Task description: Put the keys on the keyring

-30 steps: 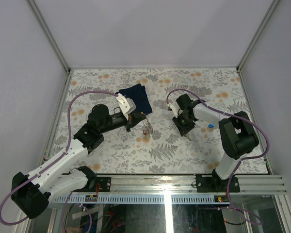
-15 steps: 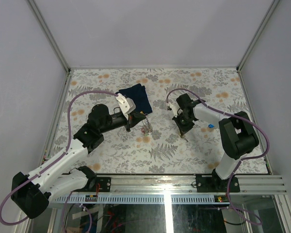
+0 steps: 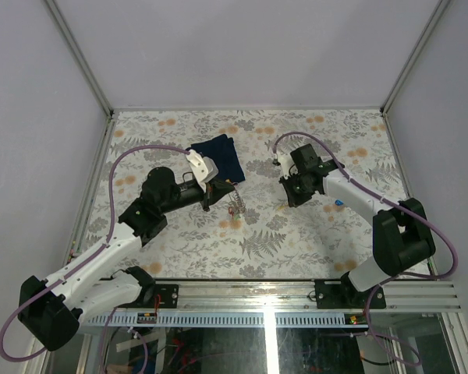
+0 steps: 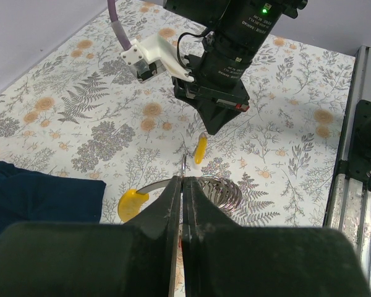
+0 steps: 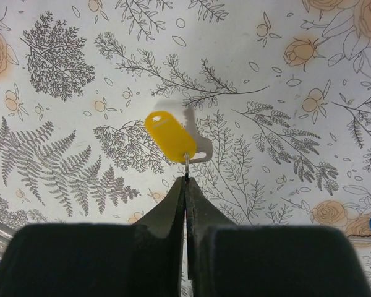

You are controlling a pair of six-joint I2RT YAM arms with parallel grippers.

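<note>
Right gripper (image 5: 185,181) clamps the yellow-tagged key (image 5: 167,137) by its end; the keyring (image 4: 153,184), pinched in the left gripper (image 4: 183,183), lies leftward.

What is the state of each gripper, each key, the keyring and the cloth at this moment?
left gripper: shut on keyring
right gripper: shut on yellow key
keyring: held by left gripper
yellow key: pinched by right gripper, not on keyring
blue key: lying loose on table
cloth: folded, flat on table
</note>
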